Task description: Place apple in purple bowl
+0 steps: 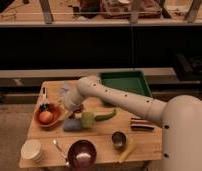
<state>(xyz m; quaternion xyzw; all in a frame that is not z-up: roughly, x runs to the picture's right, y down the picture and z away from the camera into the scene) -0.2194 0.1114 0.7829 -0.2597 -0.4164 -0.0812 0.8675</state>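
On the wooden surface point(101, 137) the apple point(46, 116) lies inside the orange-brown bowl point(55, 120), which stands at the left side. The purple bowl point(82, 152) stands at the near edge, well apart from the apple, and I see a pale shiny spot in its dark inside.

The white arm point(129, 102) comes from the right and reaches across to the left. Its gripper point(70, 104) hangs low, just beside the right rim of the orange-brown bowl and a little farther back than the apple. Whether the jaws are spread or pressed together I cannot tell, and I do not see that they pinch anything.

Below the gripper lies a blue-grey cloth point(71, 125), and beside it a small green cup point(87, 119). A long green vegetable point(106, 116) lies to the right of this cup. A small metal cup point(118, 139) stands near the front, to the right of the purple bowl, with a yellow thing point(126, 150) just beside it. A white bowl point(32, 149) sits at the near left corner, and a spoon point(59, 149) lies between it and the purple bowl. A green tray point(125, 82) rests at the far right of the surface.
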